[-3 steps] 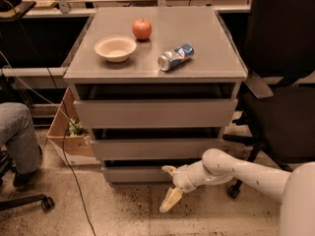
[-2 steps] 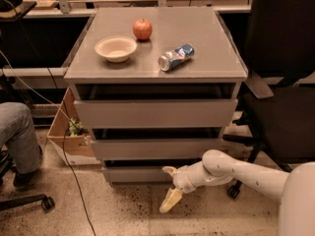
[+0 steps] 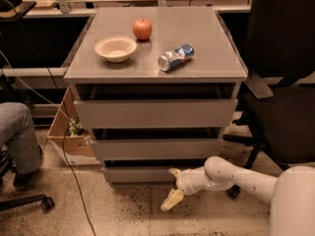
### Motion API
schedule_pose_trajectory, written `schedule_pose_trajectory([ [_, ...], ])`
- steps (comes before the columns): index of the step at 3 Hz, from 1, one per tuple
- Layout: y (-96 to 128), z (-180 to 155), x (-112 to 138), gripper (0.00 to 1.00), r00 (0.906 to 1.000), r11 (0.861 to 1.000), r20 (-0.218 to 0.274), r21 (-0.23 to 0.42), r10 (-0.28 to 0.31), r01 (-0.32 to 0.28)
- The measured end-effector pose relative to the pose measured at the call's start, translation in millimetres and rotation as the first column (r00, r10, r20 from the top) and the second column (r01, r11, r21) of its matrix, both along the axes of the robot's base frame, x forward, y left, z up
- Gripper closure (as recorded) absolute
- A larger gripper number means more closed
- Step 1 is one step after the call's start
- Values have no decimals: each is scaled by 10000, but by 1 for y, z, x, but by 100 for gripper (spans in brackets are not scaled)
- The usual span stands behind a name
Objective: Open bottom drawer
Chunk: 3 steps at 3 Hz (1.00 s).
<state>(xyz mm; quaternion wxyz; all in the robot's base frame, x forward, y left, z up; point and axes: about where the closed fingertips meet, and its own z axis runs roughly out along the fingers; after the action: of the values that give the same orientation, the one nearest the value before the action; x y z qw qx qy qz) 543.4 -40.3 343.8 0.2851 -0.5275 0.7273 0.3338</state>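
Largest, rising behind and above the jaws: grey cabinet point(image 3: 81, 113) with three handleless fronts, each set a little further back toward the floor; right of the jaws and higher, dark office chair point(image 3: 285, 107), close enough to narrow the room on that side; white arm point(image 3: 236, 178) coming in from the right, held low near the floor, presumably to meet the lowest front squarely; far above the jaws, the counter point(image 3: 211, 43), carrying loose things with no part in this job; tallest drawer front point(image 3: 155, 113) well above the jaws, mid-sized front point(image 3: 156, 149) just above; bottom drawer point(image 3: 138, 174) right at the jaws, slimmest of the three, apparently shut; up and left of the jaws, cardboard box point(image 3: 64, 136) tucked against the cabinet's side; on the counter, bowl point(image 3: 115, 48) up-left, can point(image 3: 175, 57) lying on its side almost straight above, apple point(image 3: 142, 29) furthest back; smallest, the gripper point(image 3: 172, 186) at the lower edge of the bottom drawer, right of its middle; jaws spread wide, holding nothing, one tip up by the front's upper edge, the other angled down toward the floor; touching or merely beside, cannot tell; likely posed so for want of a handle, to catch the lip and pull; opening judged not yet begun.
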Motion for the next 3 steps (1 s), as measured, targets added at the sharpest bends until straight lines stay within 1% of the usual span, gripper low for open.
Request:
schedule_pose_trajectory([
  [1, -19, -50, 12, 0, 9960, 9949, 48, -455, -898, 899],
  [2, -36, -88, 27, 0, 9864, 9837, 222, -739, -1629, 1642],
  [3, -53, -102, 53, 0, 9719, 9698, 674, -793, -2255, 2305],
])
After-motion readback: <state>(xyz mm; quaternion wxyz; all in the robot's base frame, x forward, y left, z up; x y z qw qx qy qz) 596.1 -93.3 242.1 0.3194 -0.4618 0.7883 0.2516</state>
